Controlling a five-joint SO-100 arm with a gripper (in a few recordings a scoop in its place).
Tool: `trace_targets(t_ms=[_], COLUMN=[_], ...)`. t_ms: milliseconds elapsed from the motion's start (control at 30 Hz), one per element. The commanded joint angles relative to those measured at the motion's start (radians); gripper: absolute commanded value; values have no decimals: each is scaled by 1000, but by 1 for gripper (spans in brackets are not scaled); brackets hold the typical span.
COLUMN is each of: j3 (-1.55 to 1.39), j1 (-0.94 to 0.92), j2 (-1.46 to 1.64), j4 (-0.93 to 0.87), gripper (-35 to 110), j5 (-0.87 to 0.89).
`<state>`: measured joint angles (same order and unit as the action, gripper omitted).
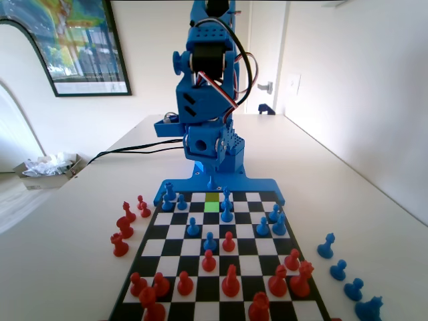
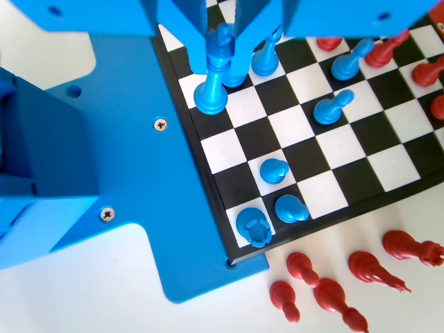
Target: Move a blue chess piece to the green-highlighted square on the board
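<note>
Held between the gripper (image 2: 223,52) jaws, blue chess piece (image 2: 214,83) upright — top up.

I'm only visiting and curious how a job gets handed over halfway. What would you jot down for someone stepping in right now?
Claw: low at the arm's end of the board, jaws apparently closed on the stem of the blue chess piece.
Piece: its base is over a dark square in the row nearest the arm. I cannot tell whether it is lifted.
Green-highlighted square: in the fixed view it lies just in front of the claw, with nothing on it.
Done: the piece looks grasped.
Left: carry it to the green square, set it down, open the claw and pull back.
</note>
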<state>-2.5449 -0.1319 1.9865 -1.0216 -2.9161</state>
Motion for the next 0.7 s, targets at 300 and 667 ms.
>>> trace_targets(t_ms=[300, 667], j3=[38, -28], j1=[28, 0], j2=[-71, -72], j4=[163, 245], gripper=[1, 1], j5=[20, -18])
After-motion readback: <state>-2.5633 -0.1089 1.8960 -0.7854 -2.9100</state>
